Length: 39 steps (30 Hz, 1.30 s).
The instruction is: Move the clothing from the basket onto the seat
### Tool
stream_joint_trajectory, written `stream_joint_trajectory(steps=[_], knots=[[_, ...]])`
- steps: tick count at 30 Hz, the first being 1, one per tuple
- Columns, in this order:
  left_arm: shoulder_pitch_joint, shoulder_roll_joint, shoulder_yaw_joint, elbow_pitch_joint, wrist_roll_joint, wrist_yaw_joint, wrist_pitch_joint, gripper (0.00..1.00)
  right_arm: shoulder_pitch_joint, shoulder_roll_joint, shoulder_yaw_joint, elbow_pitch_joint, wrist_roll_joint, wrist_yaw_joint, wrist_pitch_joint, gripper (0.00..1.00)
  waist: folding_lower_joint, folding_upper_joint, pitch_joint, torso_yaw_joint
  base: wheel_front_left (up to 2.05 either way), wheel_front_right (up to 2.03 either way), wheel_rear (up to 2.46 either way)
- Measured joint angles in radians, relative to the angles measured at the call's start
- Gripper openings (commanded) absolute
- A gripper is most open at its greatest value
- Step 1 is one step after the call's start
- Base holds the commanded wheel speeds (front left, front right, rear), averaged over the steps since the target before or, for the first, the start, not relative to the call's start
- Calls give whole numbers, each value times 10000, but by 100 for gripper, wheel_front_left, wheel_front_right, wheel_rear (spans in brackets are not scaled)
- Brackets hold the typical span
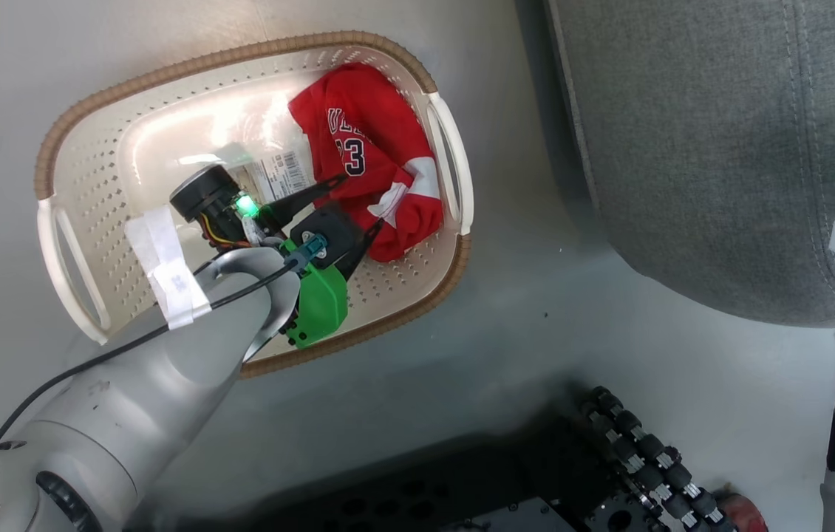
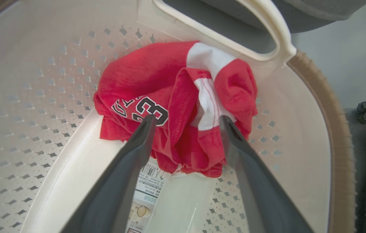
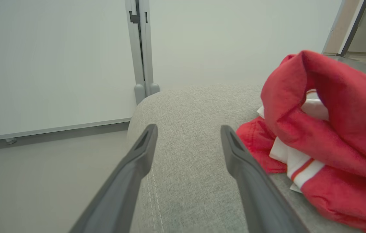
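Spanning the head view's upper right is one grey seat (image 1: 720, 148); the right wrist view brings in the first garment (image 3: 332, 136), red and white, lying on it. One cream basket (image 1: 92, 192) holds the second garment (image 2: 137, 81), numbered 23. Two grippers: the left gripper (image 2: 187, 119) straddles that bundle, fingers spread, pinching nothing; the right gripper (image 3: 188, 128) hovers spread-fingered over the cushion.

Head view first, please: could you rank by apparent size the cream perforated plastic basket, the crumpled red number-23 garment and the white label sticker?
Largest to smallest:
1. cream perforated plastic basket
2. crumpled red number-23 garment
3. white label sticker, partly covered
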Motion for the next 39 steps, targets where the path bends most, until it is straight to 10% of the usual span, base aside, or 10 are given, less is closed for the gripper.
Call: stream_joint_trajectory(steps=[16, 17, 18, 19, 26, 39], knots=[[-358, 8, -213, 395, -558, 0, 0, 100, 207, 2, 495, -29, 94, 0, 0, 100, -1, 0, 751, -665, 0, 0, 0], [-334, 12, -217, 362, -464, 0, 0, 78, 212, 2, 518, -19, 92, 0, 0, 100, -1, 0, 754, -692, 0, 0, 0], [-304, 8, -221, 303, -412, 0, 0, 19, 213, 2, 529, -17, 82, 0, 0, 100, -1, 0, 751, -712, 0, 0, 0], [-284, 6, -221, 196, -324, 0, 0, 0, 214, 0, 525, -10, 69, 0, 0, 100, -1, 0, 741, -711, 0, 0, 0], [-458, 169, -67, -602, -353, -2, 0, 0, 177, 4, 479, -8, -155, 0, 0, 100, -1, 0, 515, -556, 0, 0, 0], [1274, 207, 3118, -3114, 639, 370, 2, 0, 259, 10, 997, 341, -855, 0, 2, 100, -2, 0, -1017, -38, 0, 0, 0]])
